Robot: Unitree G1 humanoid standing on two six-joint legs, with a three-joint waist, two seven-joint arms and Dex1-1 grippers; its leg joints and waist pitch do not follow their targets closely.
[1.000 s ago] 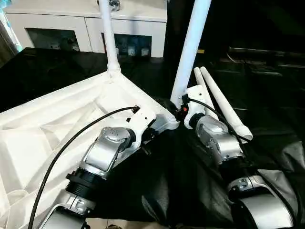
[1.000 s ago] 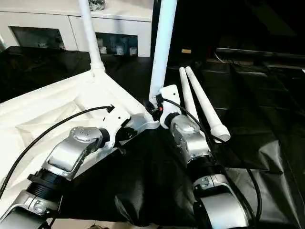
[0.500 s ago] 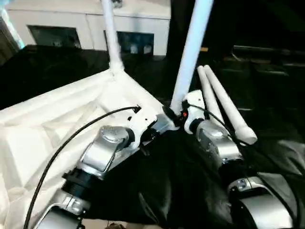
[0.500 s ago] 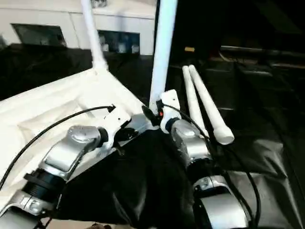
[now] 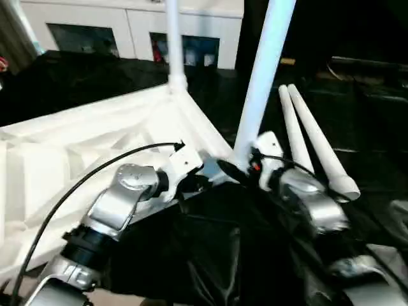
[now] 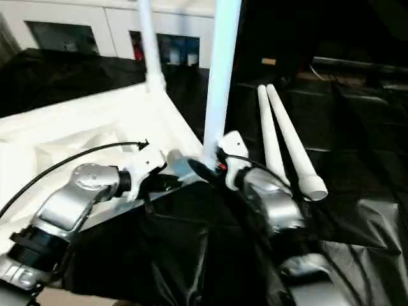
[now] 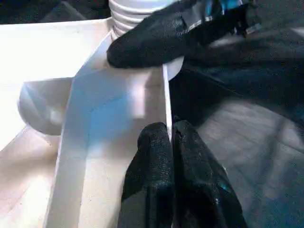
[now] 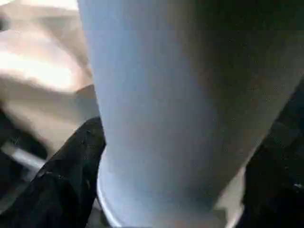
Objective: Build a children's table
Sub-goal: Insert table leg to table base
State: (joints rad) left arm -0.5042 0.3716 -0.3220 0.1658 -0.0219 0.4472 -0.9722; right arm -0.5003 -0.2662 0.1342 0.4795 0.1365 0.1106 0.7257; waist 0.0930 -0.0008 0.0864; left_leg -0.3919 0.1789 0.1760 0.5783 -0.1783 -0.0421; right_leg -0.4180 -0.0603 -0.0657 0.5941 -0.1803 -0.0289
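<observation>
While the white table top [image 5: 76, 153] lies upside down on the black-covered bench [image 5: 57, 80], the left tool [image 7: 171, 135] pinches its thin rim near the corner. One leg [image 5: 173, 44] stands in the far corner socket. The right tool [image 8: 156, 190] is closed around the base of a second leg [image 5: 262, 70] at the near corner. Two loose legs [image 5: 312, 143] lie side by side to the right, with open black cloth beyond. Since before, this leg stands straighter, though the camera moved too.
</observation>
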